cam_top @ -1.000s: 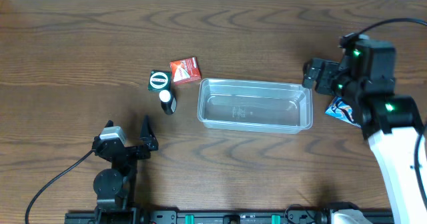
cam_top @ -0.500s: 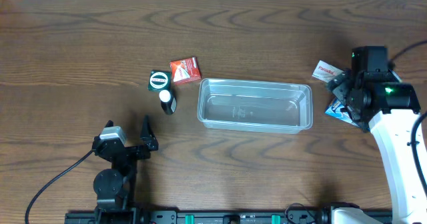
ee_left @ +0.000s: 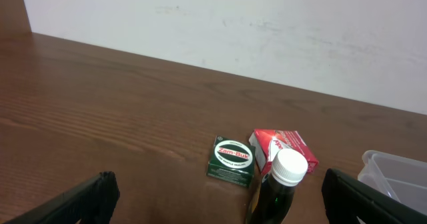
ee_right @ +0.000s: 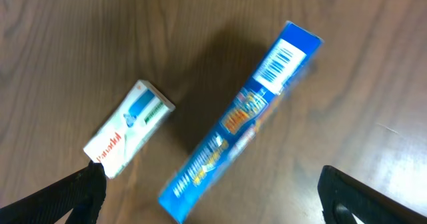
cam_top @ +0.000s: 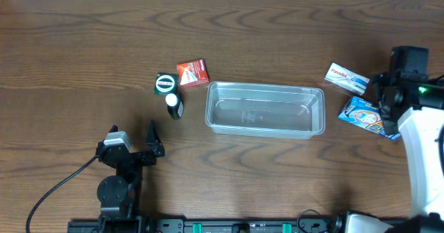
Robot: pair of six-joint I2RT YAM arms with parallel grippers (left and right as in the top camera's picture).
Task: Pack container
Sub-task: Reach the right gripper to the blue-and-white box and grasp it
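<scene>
The clear plastic container (cam_top: 264,86) lies empty at mid-table; its corner shows in the left wrist view (ee_left: 399,173). Left of it are a red box (cam_top: 192,73), a green tin box (cam_top: 165,84) and a dark bottle with a white cap (cam_top: 173,105); all three show in the left wrist view (ee_left: 283,146) (ee_left: 231,159) (ee_left: 280,184). A white box (cam_top: 346,76) (ee_right: 130,127) and a blue box (cam_top: 366,114) (ee_right: 243,121) lie right of the container. My right gripper (cam_top: 388,94) (ee_right: 213,211) is open and empty above them. My left gripper (cam_top: 152,143) (ee_left: 213,207) is open and empty, near the bottle.
The table's far edge meets a white wall behind the small boxes. The left arm's base and cable stand at the front left edge. Bare wood lies between the container and the front edge.
My right arm has pulled away to the right from the container's right end, uncovering the white box and the blue box. The left arm has not moved.
</scene>
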